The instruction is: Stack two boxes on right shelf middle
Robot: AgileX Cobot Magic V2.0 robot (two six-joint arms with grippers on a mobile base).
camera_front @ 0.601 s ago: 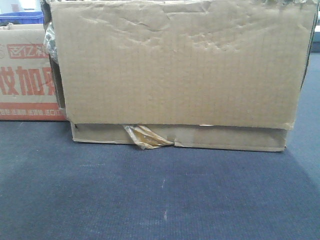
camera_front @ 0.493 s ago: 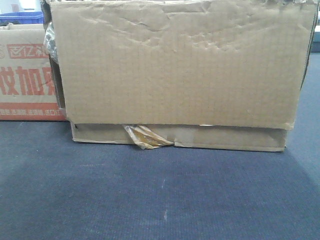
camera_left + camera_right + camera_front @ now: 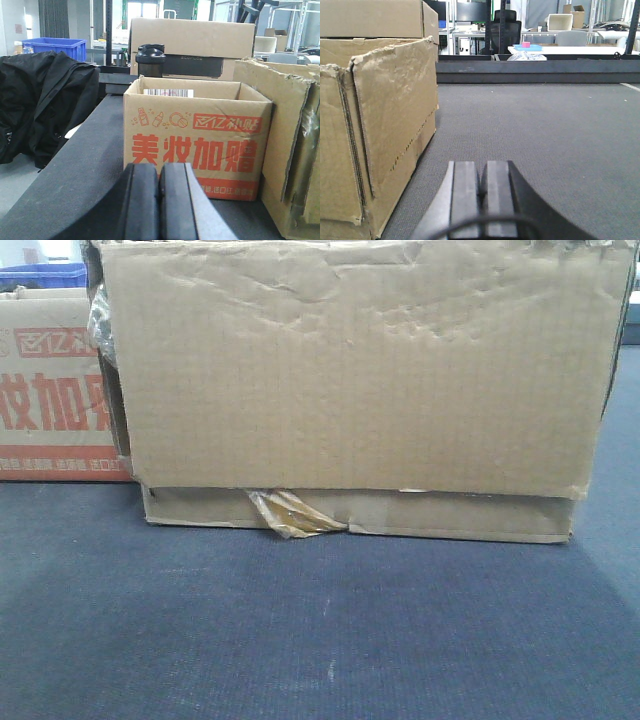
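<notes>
Nothing has shifted since a moment ago: the big plain box [image 3: 360,380] sits on the dark carpeted table [image 3: 320,640], torn tape [image 3: 295,515] curling at its lower edge. The red-printed box [image 3: 197,145] stands just beside it, to the left. Left pincer [image 3: 159,200] and right pincer [image 3: 482,200] are both pressed together on nothing, low over the table.

Three cardboard cartons show ahead of the left jaws: one printed carton [image 3: 197,145] with red characters straight ahead, one plain carton [image 3: 287,145] just to their right, and one taller carton [image 3: 192,37] farther back. There is one blue bin [image 3: 52,48] and one black jacket [image 3: 45,105] off to their left, and one black shaker bottle [image 3: 150,60] beyond them. One office chair [image 3: 506,32] stands far beyond the right jaws.
</notes>
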